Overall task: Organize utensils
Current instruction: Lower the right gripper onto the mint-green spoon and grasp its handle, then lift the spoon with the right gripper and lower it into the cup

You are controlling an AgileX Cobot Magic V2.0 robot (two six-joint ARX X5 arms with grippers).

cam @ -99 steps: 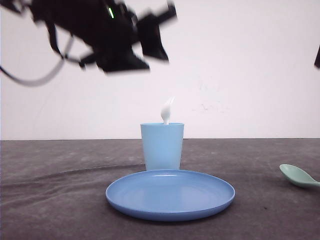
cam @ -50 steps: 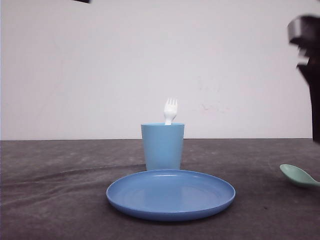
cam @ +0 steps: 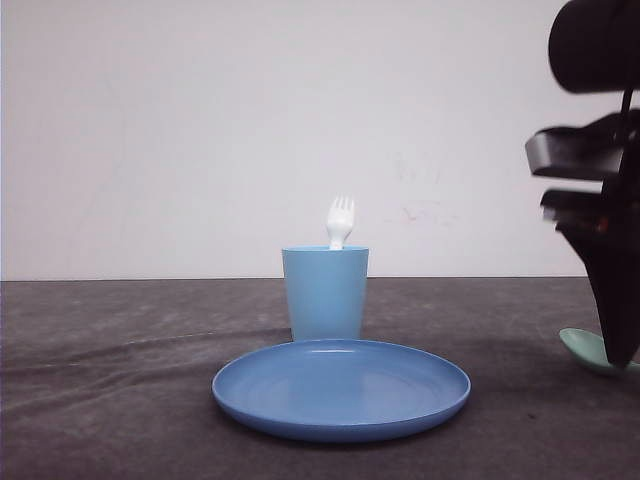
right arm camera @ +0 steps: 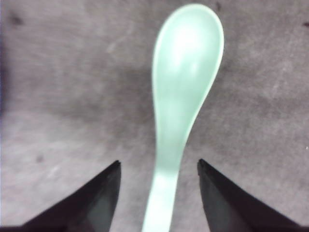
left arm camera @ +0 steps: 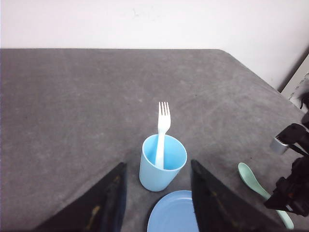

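The white fork (cam: 341, 221) stands tines-up in the light blue cup (cam: 325, 293); the left wrist view shows the fork (left arm camera: 161, 133) leaning inside the cup (left arm camera: 162, 163). My left gripper (left arm camera: 157, 166) hovers open, high above the cup, holding nothing. The mint-green spoon (cam: 584, 349) lies on the table at the right, partly hidden by my right arm. My right gripper (right arm camera: 159, 164) is open and low over the table, its fingers on either side of the spoon (right arm camera: 182, 92) handle without touching it. The right gripper (cam: 620, 350) stands down at the spoon.
A blue round plate (cam: 341, 388) lies in front of the cup on the dark grey table. The table's right edge (left arm camera: 270, 87) runs near the spoon (left arm camera: 260, 188), with a white wall behind.
The left arm has lifted out of the front view, leaving the fork in the cup. The right arm has come down from the upper right onto the spoon.
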